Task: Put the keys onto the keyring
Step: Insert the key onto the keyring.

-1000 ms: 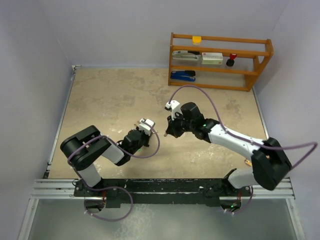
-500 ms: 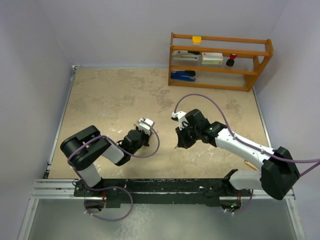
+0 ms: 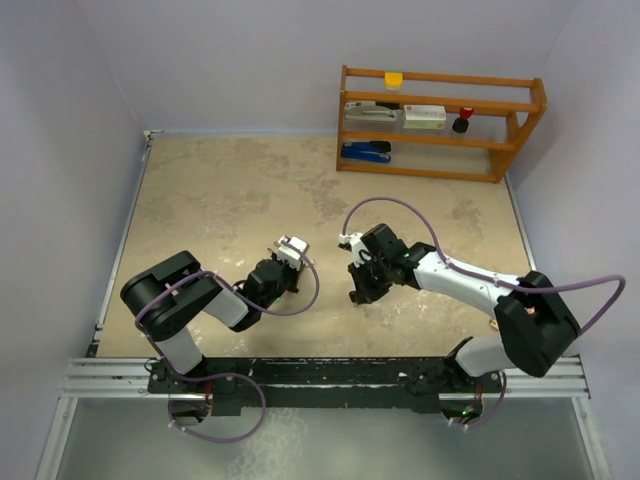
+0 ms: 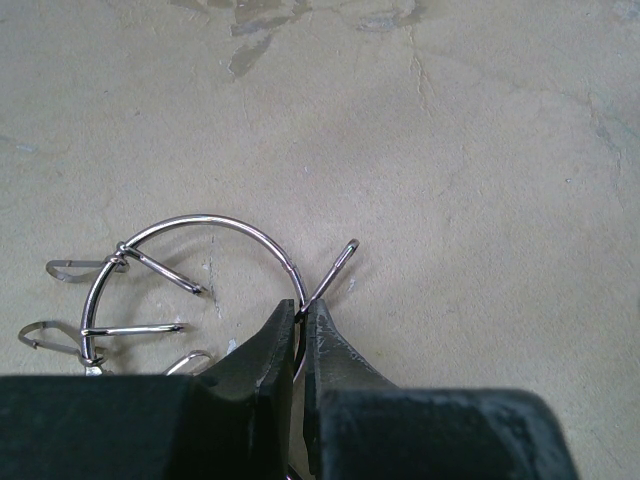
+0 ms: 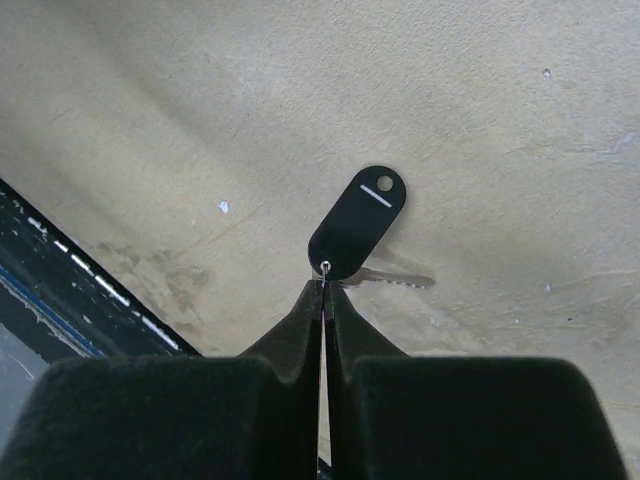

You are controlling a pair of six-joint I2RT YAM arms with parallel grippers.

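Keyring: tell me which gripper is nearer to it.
Left. The left gripper is shut on the keyring; the right gripper is apart, off to its right, pinching a black-tagged key.

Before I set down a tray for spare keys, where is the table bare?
Bare: the far-left table, from the left wall to the shelf. Crowded: the middle, where the left fingers pinch the keyring and the right fingers hold the key.
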